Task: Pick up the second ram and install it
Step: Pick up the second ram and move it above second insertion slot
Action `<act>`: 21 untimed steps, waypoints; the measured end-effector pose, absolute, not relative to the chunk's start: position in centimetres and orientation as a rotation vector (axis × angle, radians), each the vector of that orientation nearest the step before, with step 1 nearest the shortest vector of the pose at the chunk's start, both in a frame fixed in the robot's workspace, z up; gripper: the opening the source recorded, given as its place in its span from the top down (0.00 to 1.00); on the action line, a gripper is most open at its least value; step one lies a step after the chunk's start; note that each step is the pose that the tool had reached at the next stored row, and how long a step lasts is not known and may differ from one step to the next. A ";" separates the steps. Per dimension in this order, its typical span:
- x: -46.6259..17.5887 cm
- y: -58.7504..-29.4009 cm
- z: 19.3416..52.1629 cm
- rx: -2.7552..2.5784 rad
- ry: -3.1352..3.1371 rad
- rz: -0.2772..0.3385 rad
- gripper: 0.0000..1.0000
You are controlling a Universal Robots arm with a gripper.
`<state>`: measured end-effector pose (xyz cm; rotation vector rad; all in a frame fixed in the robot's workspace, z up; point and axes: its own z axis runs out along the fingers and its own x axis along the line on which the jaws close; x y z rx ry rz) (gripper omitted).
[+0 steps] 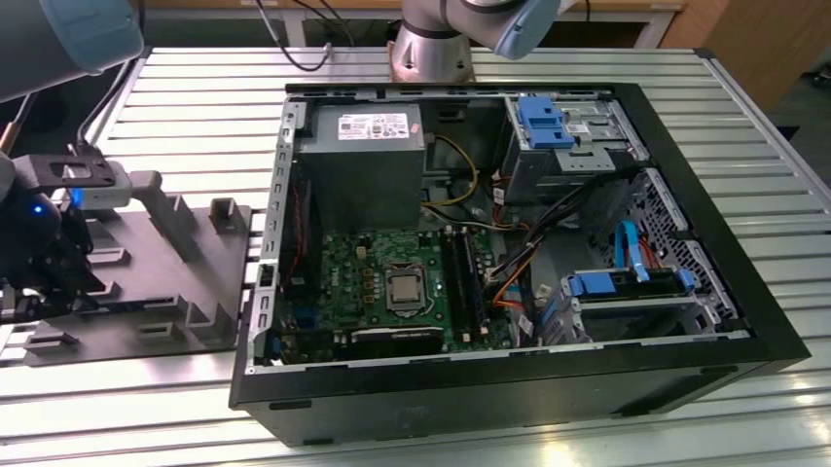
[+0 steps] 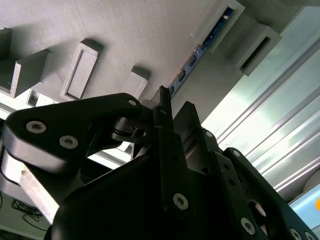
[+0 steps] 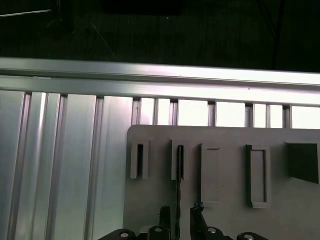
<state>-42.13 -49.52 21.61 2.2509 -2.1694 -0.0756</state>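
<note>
Out at the exterior view's left edge, the black two-finger gripper (image 3: 180,215) hangs low over the flat grey plastic fixture plate with raised slot blocks (image 1: 156,292). That plate lies on the ribbed aluminium table (image 1: 195,97), just beside the open black computer case (image 1: 520,389). In the first wrist view the second ram, a thin dark blue-green memory stick (image 2: 195,57), stands on edge in one of the plate's slots. It runs straight down between the fingertips (image 3: 163,216). The jaws are partly open, one on each side of the stick, with a sliver of gap showing both sides, so nothing is clamped. In the second wrist view the stick's chips show along the slot. Over in the case, the green motherboard (image 1: 377,263) sits below the grey power-supply box (image 1: 357,146).
</note>
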 end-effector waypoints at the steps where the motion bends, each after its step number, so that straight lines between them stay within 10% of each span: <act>1: -42.2 -49.5 21.5 2.251 -2.169 -0.076 0.70; 21: -42.6 -49.5 20.2 2.262 -2.157 -0.075 0.70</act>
